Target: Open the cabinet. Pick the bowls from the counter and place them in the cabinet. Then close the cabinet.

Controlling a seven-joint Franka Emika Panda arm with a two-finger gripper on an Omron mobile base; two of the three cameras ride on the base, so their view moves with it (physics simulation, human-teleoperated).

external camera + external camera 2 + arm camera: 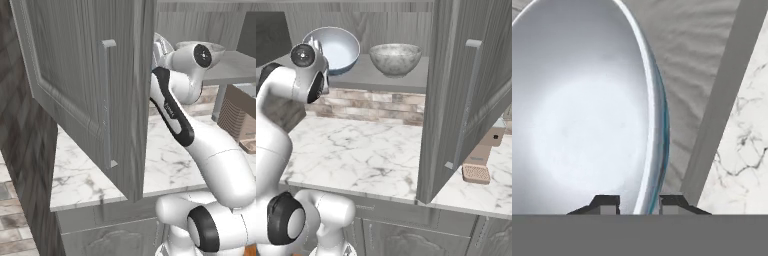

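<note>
On the grey cabinet shelf (406, 80), the gripper (639, 204) fingers straddle the light blue bowl (336, 47) rim, one inside and one outside; whether they grip cannot be told, so open fully before lifting straight clear.

shelf (406, 80): gap between blue bowl (338, 47) and stone bowl (395, 58) | right: open door (466, 90) blocks | counter (361, 150): seemingly free

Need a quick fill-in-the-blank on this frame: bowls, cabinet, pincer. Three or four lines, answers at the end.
1. Both bowls sit on the cabinet ____.
2. The pincer fingers straddle the rim of the ____ bowl.
3. The stone bowl stands to the blue one's ____ in the right base view.
4. The cabinet door is ____.

Answers: shelf; blue; right; open
</note>
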